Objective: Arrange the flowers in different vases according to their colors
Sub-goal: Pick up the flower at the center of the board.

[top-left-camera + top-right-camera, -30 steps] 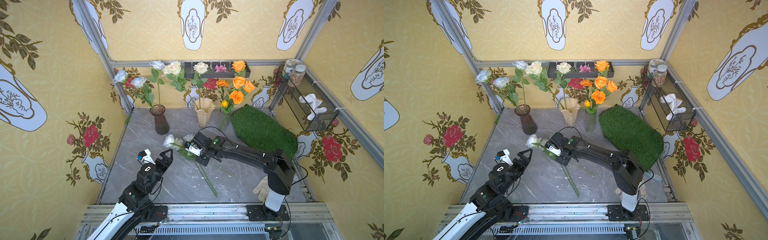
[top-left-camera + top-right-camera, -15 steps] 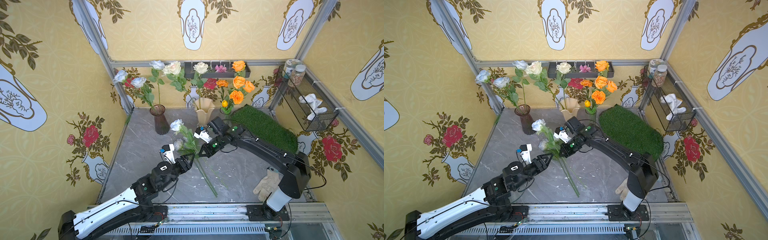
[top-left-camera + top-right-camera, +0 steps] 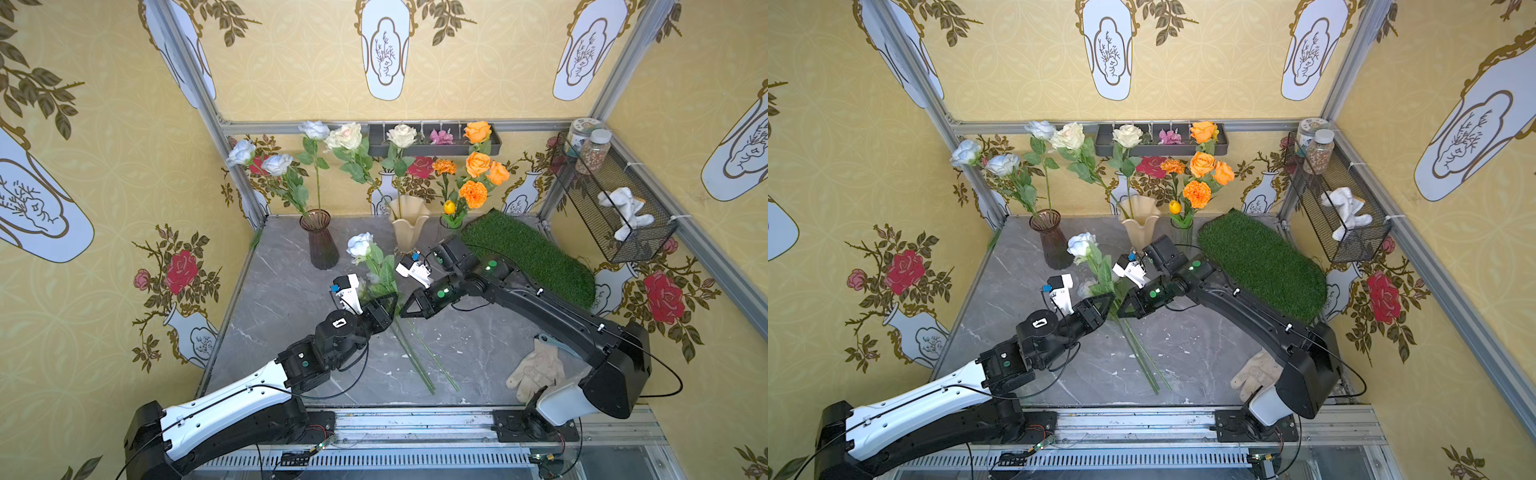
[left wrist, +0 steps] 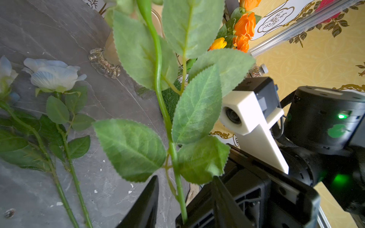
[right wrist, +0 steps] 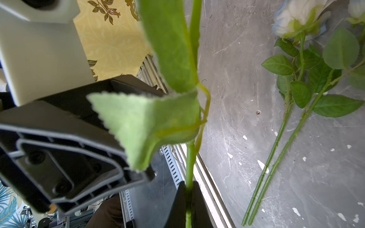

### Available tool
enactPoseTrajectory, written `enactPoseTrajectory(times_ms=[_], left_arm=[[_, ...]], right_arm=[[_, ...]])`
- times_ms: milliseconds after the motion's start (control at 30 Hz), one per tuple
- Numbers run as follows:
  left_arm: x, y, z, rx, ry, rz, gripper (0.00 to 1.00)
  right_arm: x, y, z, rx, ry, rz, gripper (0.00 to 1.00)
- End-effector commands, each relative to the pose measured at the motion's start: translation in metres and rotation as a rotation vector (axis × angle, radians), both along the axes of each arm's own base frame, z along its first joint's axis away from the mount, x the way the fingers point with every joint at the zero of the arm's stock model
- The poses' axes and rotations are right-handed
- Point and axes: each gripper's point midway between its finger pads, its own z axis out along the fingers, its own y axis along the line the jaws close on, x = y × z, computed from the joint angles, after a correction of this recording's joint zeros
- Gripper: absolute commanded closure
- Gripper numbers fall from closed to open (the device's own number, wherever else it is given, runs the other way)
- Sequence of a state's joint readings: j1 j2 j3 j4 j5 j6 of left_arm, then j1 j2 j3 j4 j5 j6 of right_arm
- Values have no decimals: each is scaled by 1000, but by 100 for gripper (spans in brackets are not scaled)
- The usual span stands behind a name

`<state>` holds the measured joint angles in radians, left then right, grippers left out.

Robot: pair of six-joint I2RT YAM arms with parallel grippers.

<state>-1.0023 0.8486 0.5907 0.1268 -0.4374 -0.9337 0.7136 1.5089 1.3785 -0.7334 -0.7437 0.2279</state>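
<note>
Rose (image 3: 360, 245) has come up off the table (image 3: 286, 291) in the right gripper (image 5: 188, 189), and the left gripper (image 4: 185, 183) has swung in beside it. It hangs mid-table, near the purple vase (image 3: 319, 245). Right jaws are clamped on the stem. Left jaws are apart, straddling it, with no contact visible; looks like a handover.

Done: three pale-blue in purple, two cream in the cream vase (image 3: 409, 232), oranges in the clear vase (image 3: 1182, 235).

Left: this rose plus two spare roses (image 4: 53, 76) lying flat.

Long axis is steep, bloom up, leaning toward the purple vase.

top views look down; wrist views hug one stem (image 4: 158, 79).
</note>
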Motion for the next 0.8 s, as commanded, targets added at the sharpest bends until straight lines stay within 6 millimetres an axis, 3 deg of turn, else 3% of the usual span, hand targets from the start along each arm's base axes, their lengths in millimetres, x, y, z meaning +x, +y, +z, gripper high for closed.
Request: enactPoseTrajectory(times_ms=[0, 233, 567, 767], left_arm=[[-1, -5, 8, -31, -17, -17, 56], [0, -16, -1, -22, 17, -52, 62], [0, -21, 4, -31, 4, -69, 72], [0, -24, 1, -26, 11, -80, 73]], right_arm=[[4, 3, 12, 46, -54, -4, 100], [6, 1, 17, 54, -104, -11, 100], [5, 1, 15, 43, -152, -3, 100], [2, 1, 12, 29, -171, 7, 100]])
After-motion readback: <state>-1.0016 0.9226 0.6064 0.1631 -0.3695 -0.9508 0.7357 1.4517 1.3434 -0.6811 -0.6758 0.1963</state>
